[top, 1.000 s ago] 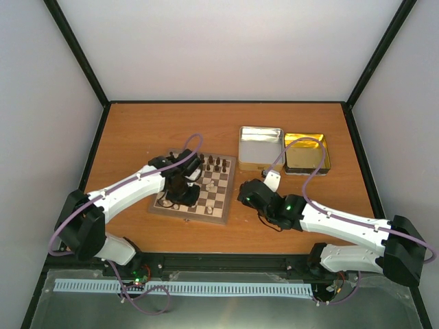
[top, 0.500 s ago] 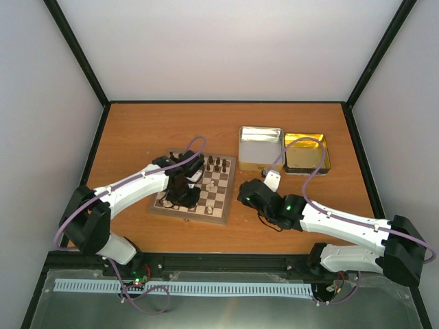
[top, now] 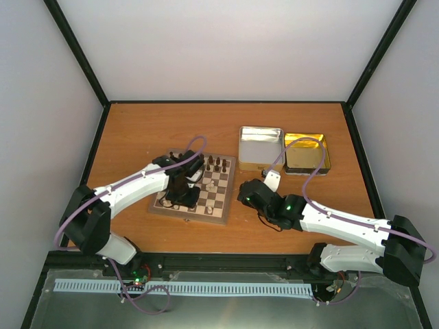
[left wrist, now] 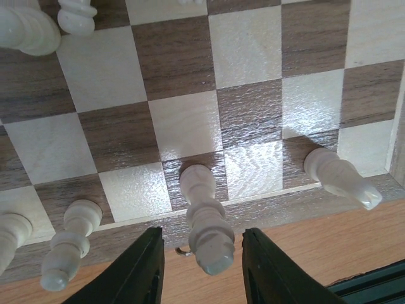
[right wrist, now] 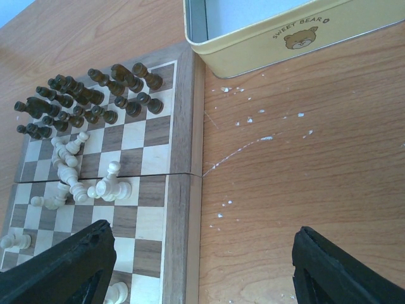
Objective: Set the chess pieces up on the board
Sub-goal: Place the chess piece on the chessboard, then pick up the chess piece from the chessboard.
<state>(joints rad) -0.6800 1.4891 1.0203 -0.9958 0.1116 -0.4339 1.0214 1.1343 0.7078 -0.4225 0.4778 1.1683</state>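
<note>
The board (top: pixel 199 217) lies left of the table's centre. My left gripper (top: pixel 184 197) hangs over its near edge, and in the left wrist view it (left wrist: pixel 201 244) is open. A cream chess piece (left wrist: pixel 204 221) stands on a dark edge square between the jaws, with a gap on each side. More cream pieces (left wrist: pixel 342 177) stand along that row. My right gripper (top: pixel 245 194) sits just right of the board, wide open (right wrist: pixel 202 253) and holding nothing. Dark pieces (right wrist: pixel 82 95) crowd the far rows. Cream pieces (right wrist: pixel 76 183) lie in a heap mid-board.
A silver tin (top: pixel 260 147) and a gold tin (top: pixel 306 153) sit behind and to the right of the board. The tin's yellow wall (right wrist: pixel 285 31) lies close to the board's far right corner. White specks dot the tabletop (right wrist: pixel 253 120).
The left jaws have parted from the cream piece, which now stands free on its square. The left arm shifted slightly early on. The right arm has not moved.
</note>
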